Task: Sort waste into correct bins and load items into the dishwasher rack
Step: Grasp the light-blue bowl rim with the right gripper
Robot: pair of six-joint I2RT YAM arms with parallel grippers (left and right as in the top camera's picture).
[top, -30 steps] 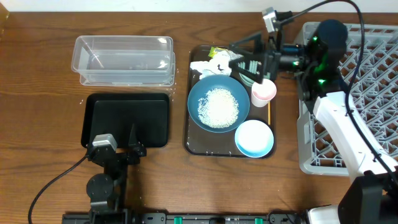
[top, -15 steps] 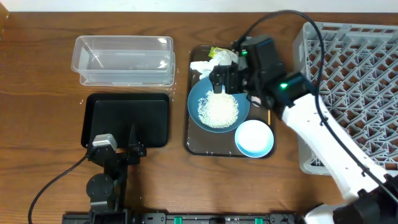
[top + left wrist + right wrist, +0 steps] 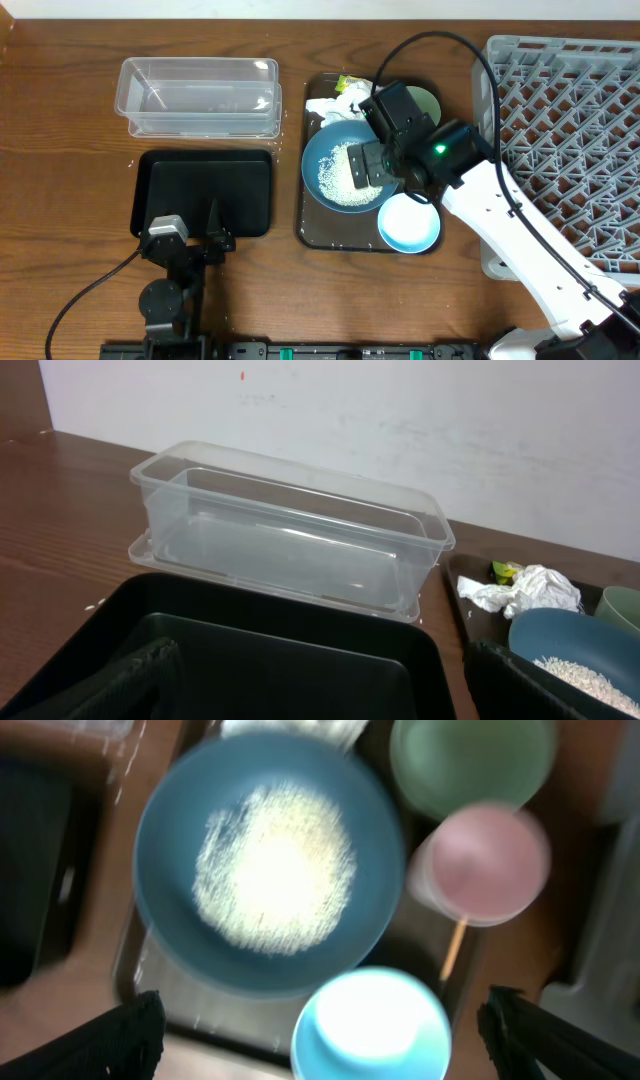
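Though blurred, deep-blue dish point(image 3: 168, 900) under wide-spread right pincer point(image 3: 322, 1015).

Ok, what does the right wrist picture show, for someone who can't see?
Blurry view down onto a deep-blue dish of white rice. Beside it: mint-green bowl, pink cup, light-blue bowl. The right tool is open, fingers at the bottom corners.

Overhead top-down; blurry right wrist seemingly nearer, same deep-blue dish point(image 3: 320, 150)
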